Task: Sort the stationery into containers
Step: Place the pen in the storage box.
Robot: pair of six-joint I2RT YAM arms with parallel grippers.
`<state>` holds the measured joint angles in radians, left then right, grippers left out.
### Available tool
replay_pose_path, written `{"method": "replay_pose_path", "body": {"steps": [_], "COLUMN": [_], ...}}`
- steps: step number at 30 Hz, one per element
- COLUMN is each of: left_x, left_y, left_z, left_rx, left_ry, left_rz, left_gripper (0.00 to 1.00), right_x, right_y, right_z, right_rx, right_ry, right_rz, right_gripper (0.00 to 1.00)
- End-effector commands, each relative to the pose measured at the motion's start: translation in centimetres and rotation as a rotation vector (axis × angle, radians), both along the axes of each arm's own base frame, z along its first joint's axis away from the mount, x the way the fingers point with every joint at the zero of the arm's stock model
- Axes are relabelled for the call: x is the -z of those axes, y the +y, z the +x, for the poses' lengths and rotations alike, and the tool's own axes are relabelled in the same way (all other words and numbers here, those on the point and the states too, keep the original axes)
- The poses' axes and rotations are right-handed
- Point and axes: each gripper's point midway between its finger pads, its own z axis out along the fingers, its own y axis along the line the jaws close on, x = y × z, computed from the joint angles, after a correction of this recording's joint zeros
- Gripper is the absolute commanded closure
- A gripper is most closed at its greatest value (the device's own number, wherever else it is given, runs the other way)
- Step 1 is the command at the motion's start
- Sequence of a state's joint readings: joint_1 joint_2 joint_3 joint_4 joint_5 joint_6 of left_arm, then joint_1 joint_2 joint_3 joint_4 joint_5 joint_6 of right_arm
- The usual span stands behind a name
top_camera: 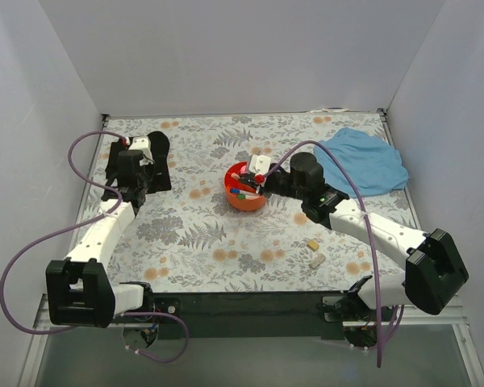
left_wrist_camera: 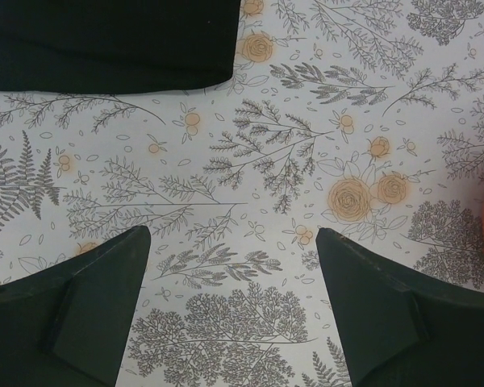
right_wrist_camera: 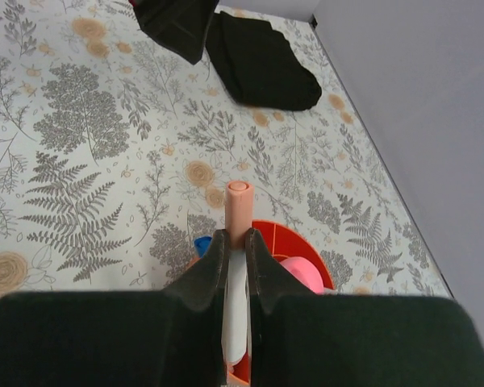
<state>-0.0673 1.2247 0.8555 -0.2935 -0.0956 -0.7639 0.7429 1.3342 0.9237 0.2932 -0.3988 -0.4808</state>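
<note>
Left gripper: at ten o'clock from the tray, the left gripper (left_wrist_camera: 231,242) hangs over the floral-print tabletop (left_wrist_camera: 250,137), fingers spread wide and nothing between them.
Black cloth: a dark black fabric cloth (left_wrist_camera: 105,40) lies flat at eleven o'clock of those fingers in the wrist view.
Tray: mid-table sits the round orange plastic tray with inner dividers (top_camera: 246,201). It holds thin pens with blue and green caps (top_camera: 239,193) and a rounded pink item (right_wrist_camera: 300,274).
Right gripper: reaching in from four o'clock, the right gripper (right_wrist_camera: 234,242) is pinched narrow on a white-barrelled marker with a salmon-pink cap (right_wrist_camera: 239,201). It's held over the tray's rim, the cap poking past the fingertips.
Erasers: two small beige block erasers (top_camera: 313,243) (top_camera: 317,260) lie on the table at four o'clock of the tray, near each other.
Blue cloth: a crumpled light blue cloth (top_camera: 367,161) lies at two o'clock of the tray.
</note>
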Motion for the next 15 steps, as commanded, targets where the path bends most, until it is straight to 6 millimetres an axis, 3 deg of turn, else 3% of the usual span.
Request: {"method": "replay_pose_path", "body": {"steps": [1, 15], "left_x": [-1.1, 0.0], "left_y": [0.4, 0.9], "left_z": [0.7, 1.9], "left_rx": [-0.003, -0.01], "left_ry": [-0.009, 0.023], "left_rz": [0.022, 0.058], "left_gripper": [0.16, 0.16], "right_x": [-2.4, 3.1], "right_y": [1.0, 0.8], "right_z": [0.4, 2.5], "right_rx": [-0.044, -0.047], "right_ry": [-0.095, 0.0], "right_rz": [0.092, 0.05], "right_gripper": [0.99, 0.99]}}
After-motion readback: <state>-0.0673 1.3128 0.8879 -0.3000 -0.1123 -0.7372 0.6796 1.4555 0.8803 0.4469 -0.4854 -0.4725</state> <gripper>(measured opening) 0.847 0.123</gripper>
